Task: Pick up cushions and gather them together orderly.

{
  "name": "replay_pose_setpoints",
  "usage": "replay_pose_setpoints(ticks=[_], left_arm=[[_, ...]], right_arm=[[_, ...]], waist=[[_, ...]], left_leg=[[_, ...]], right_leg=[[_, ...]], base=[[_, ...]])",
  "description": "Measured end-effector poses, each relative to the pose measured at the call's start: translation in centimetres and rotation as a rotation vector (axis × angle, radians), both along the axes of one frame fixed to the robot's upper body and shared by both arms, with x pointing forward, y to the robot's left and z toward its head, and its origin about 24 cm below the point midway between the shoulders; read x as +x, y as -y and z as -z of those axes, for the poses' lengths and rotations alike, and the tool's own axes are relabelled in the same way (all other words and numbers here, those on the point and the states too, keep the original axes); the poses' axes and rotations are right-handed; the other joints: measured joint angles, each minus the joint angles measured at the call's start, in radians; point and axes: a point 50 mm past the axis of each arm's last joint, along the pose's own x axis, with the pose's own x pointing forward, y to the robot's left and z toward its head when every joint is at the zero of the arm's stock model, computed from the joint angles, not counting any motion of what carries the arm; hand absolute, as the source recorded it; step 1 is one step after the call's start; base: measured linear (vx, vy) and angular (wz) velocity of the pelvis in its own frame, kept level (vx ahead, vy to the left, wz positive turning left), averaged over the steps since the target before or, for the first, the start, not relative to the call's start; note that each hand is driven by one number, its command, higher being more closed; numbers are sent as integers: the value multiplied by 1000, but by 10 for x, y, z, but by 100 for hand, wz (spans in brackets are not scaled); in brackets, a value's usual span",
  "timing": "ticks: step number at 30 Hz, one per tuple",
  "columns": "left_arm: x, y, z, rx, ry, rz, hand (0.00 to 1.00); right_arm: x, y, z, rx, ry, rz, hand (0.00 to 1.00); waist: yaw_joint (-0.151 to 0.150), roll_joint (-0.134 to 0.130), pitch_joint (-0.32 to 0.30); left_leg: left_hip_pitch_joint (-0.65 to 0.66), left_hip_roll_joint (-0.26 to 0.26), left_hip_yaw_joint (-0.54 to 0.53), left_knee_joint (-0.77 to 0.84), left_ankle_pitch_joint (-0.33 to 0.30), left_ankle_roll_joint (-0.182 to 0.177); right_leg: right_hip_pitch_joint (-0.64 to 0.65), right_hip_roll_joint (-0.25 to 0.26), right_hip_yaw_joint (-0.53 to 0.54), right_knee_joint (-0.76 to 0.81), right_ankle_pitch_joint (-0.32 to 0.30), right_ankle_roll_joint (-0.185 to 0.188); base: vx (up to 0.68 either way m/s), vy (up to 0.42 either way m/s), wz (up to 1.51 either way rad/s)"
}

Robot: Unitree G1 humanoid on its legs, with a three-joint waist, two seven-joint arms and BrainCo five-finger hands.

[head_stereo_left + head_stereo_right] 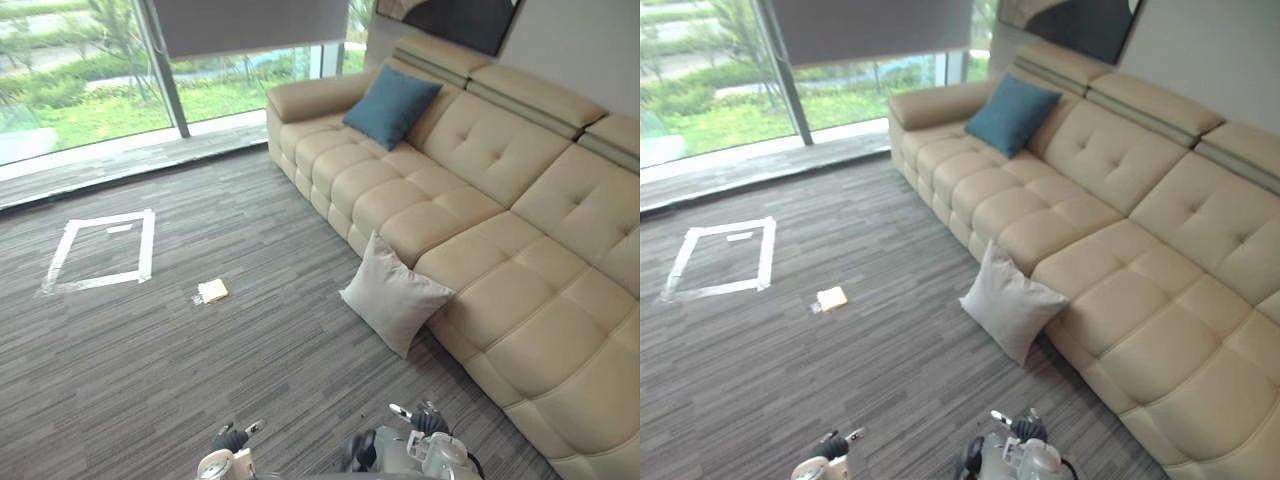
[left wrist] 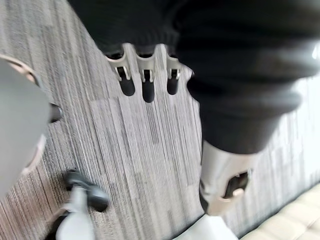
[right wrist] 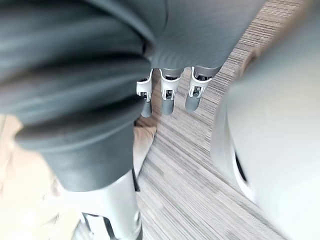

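1. Grey striped carpet (image 1: pixel 200 380) is covering the floor.
2. A tan tufted leather sofa (image 1: pixel 520 260) is stretching along the right.
3. A pale grey square cushion (image 1: pixel 393 293) is standing on one corner on the carpet, leaning against the sofa's front.
4. A teal square cushion (image 1: pixel 390 103) is leaning against the far backrest.
5. The left hand (image 2: pixel 145 87) and right hand (image 3: pixel 167 95) are hanging straight-fingered, holding nothing.

We see bare carpet (image 1: pixel 250 370) betw. us and the grey cushion (image 1: pixel 395 295), so its front & left side are free to reach. It leans on the sofa (image 1: pixel 520 300) front, so no gap behind it. A small yellow item (image 1: pixel 212 291) and tape square (image 1: pixel 100 250) lie flat, well off to the left. The blue cushion (image 1: pixel 392 105) rests vs. the sofa back at the far end, w/ bare seat in front.
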Motion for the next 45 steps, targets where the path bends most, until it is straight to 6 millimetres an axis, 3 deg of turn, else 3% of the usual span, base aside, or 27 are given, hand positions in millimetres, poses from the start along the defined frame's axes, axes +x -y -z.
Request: replay_pose_setpoints(ticks=[1, 3, 4, 5, 6, 7, 8, 10, 12, 13, 15, 16, 17, 19, 21, 23, 26, 28, 31, 32, 34, 35, 37, 39, 40, 42, 45], left_arm=[[1, 1, 0, -1, 1, 2, 0], [-1, 9, 1, -22, 3, -3, 0], [0, 11, 0, -30, 11, -20, 0], [-1, 11, 0, -32, 17, -36, 0], [-3, 12, 0, -41, 15, -53, 0], [-2, 9, 0, -34, 21, -58, 0], [0, 2, -3, -12, 38, -56, 0], [2, 1, -5, -10, 58, -68, 0], [3, 2, -6, -14, 71, -76, 0], [4, 2, -6, -16, 76, -82, 0], [1, 4, -5, -18, 69, -84, 0], [-1, 5, -3, -22, 57, -89, 0], [-2, -1, -3, -6, 49, -80, 0], [-4, -6, -2, 10, 36, -65, 0], [-4, -5, -2, 11, 28, -55, 0], [-3, -5, -1, 15, 19, -31, 0], [-6, -6, 0, 16, 6, -28, 0], [-7, -5, 1, 14, 0, -26, 0], [-8, -9, 1, 22, -5, -16, 0], [-8, -4, 2, 12, -16, -4, 0], [-8, 7, 4, -16, -17, 3, 0], [-7, 8, 3, -13, -12, 18, 0], [-5, 7, 2, -15, -2, 21, 0], [-1, 7, 0, -19, 20, 24, 0], [1, 9, -1, -21, 33, 24, 0], [3, 7, -2, -14, 42, 25, 0], [3, 7, -2, -11, 40, 27, 0]], right_arm=[[0, 1, 0, 1, -1, 3, 0], [2, 7, -1, -15, 5, 0, 0], [3, 8, -2, -19, 10, -5, 0], [8, 9, -4, -26, 19, -14, 0], [11, 6, -4, -21, 20, -24, 0], [12, 3, -4, -15, 18, -31, 0], [12, -4, -2, -2, 3, -48, 0], [8, -8, 1, 8, -18, -51, 0], [8, -11, 1, 13, -19, -49, 0], [8, -13, 1, 17, -20, -52, 0], [3, -15, 3, 17, -35, -62, 0], [2, -16, 3, 12, -39, -81, 0], [0, -20, 5, 18, -47, -92, 0], [-2, -24, 5, 27, -49, -112, 0], [-3, -24, 5, 26, -49, -108, 0], [2, -22, 2, 18, -24, -111, 0], [2, -20, 2, 10, -22, -112, 0], [1, -20, 2, 8, -29, -117, 0], [0, -19, 4, 10, -34, -107, 0], [1, -15, 4, 3, -37, -99, 0], [-1, -3, 4, -16, -47, -66, 0], [-2, 0, 4, -17, -49, -54, 0], [-4, 1, 5, -17, -57, -48, 0], [-7, 4, 6, -24, -69, -47, 0], [-9, 5, 7, -25, -78, -47, 0], [-9, 4, 7, -24, -78, -40, 0], [-6, 5, 6, -28, -71, -40, 0]], waist=[[-9, -3, 0], [-16, 34, -6], [-16, 54, 1], [-13, 80, 5], [-1, 94, 25], [4, 90, 39], [14, 69, 49], [26, 43, 51], [33, 48, 49], [34, 51, 47], [35, 55, 37], [37, 67, 20], [37, 36, 9], [37, 11, -8], [42, 9, -7], [40, 13, 0], [40, 14, 5], [38, 13, 1], [33, -2, -6], [29, 11, -6], [30, 47, -16], [31, 50, -16], [31, 39, -8], [36, 50, -7], [42, 54, -6], [43, 52, -6], [42, 51, -5]], left_leg=[[24, 0, -35, 26, -8, -14], [-40, 62, -93, 276, 11, -59], [-134, 100, -129, 496, 61, -118], [-234, 142, -171, 714, 130, -152], [-297, 181, -177, 872, 120, -136], [-328, 190, -176, 919, 106, -110], [-389, 191, -177, 911, 81, -68], [-452, 188, -161, 796, 53, -48], [-495, 162, -188, 561, 42, -41], [-513, 132, -255, 426, 51, -39], [-505, 86, -378, 221, 136, -31], [-493, 78, -402, 209, 234, -46], [-470, 72, -337, 207, 219, -33], [-441, 63, -264, 204, 190, -8], [-390, 64, -195, 197, 157, 17], [-330, 70, -130, 189, 120, 34], [-249, 81, -66, 151, 105, 38], [-202, 99, -31, 102, 92, 20], [-194, 94, -13, 88, 85, -21], [-194, 100, -35, 85, 91, -34], [-181, 116, -97, 61, 100, -41], [-185, 127, -107, 98, 107, -51], [-246, 152, -150, 272, 106, -53], [-348, 189, -211, 513, 120, -82], [-388, 204, -229, 590, 116, -77], [-433, 198, -230, 571, 93, -67], [-433, 163, -245, 282, 118, -53]], right_leg=[[8, 2, 18, 22, 69, -121], [38, 28, 21, 82, -25, -114], [69, 55, 34, 70, -48, -119], [105, 93, 62, 52, -68, -127], [168, 130, 98, 30, -89, -136], [215, 144, 128, 12, -100, -138], [289, 144, 173, -26, -114, -129], [349, 141, 228, -76, -117, -112], [399, 137, 286, -112, -128, -83], [418, 131, 322, -116, -140, -63], [429, 124, 390, -105, -167, -18], [427, 123, 435, -86, -187, 13], [421, 96, 475, -57, -200, 38], [382, 65, 498, 9, -197, 59], [319, 48, 508, 150, -182, 95], [204, 25, 476, 391, -160, 127], [161, -57, 326, 452, -188, 101], [165, -91, 199, 341, -187, 94], [165, -78, 177, 66, -112, 78], [183, -58, 177, 43, -74, 40], [184, -31, 169, 44, -108, 31], [196, -28, 160, 55, -133, 26], [239, -26, 142, 54, -157, 19], [288, -9, 131, 35, -172, 8], [309, -2, 134, 25, -176, 3], [318, 2, 144, 12, -176, 3], [322, 2, 167, 15, -184, 32]], base=[[684, -138, 9], [722, -207, -7], [612, -170, -45], [608, -78, -94], [604, -41, -115], [657, -4, -121], [509, -7, -87], [441, 21, -89], [409, 134, -91], [498, 257, -94], [414, 280, -110], [411, 306, -121], [402, 304, -116], [309, 281, -99], [198, 259, -102], [107, 178, -84], [83, 75, -64], [78, -14, -65], [154, -137, -39], [203, -157, -7], [249, -201, 2], [220, -189, 13], [179, -195, 21], [157, -119, 7], [148, -15, -23], [132, 24, -30], [146, 118, -19]])
